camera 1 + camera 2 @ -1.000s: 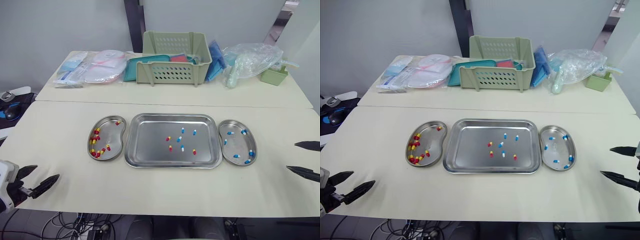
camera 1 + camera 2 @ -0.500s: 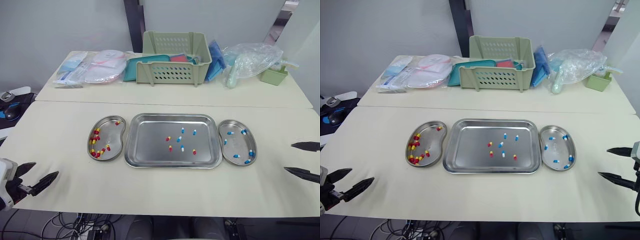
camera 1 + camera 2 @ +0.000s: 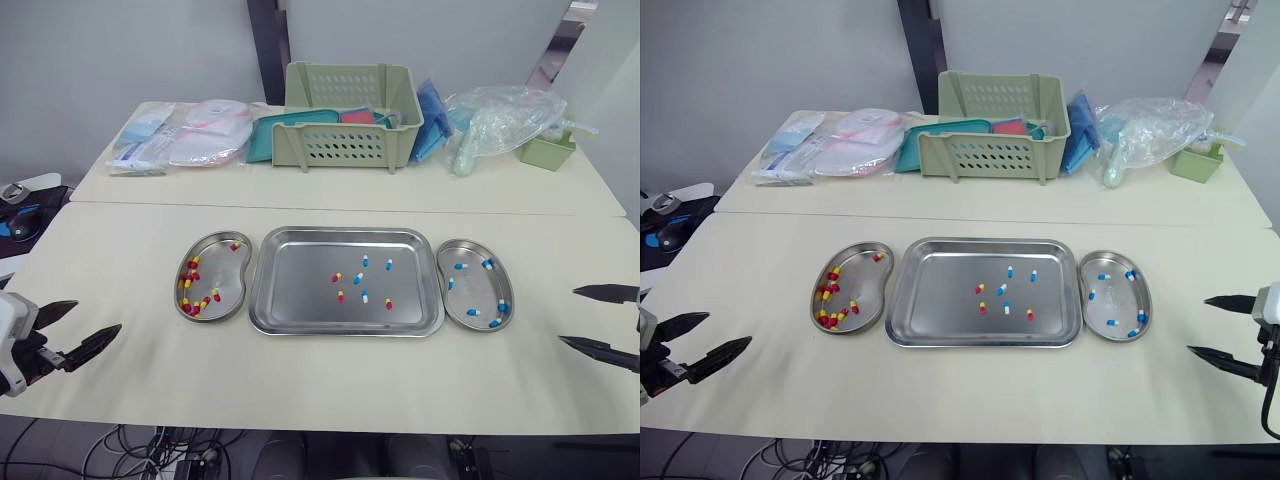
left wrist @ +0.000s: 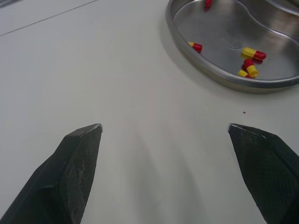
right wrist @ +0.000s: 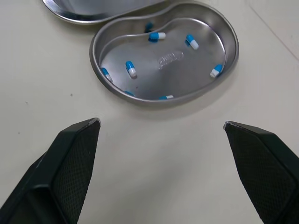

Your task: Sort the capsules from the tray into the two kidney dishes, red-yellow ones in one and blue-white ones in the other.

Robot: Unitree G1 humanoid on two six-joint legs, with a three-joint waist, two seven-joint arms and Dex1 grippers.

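Fingers of the left gripper are spread wide and empty over the table near its front left edge; the right gripper hangs likewise open and empty at the front right. A few capsules of both colours lie mixed right of centre in the tray, some close together, so a pinch may take two colours at once or send a smooth one rolling over the steel. Low fingers could catch the tray's raised rim and jolt the left dish of red-yellow ones and the right dish of blue-white ones, both just beside it. Bare table flanks the set on both sides; the basket stands well behind.
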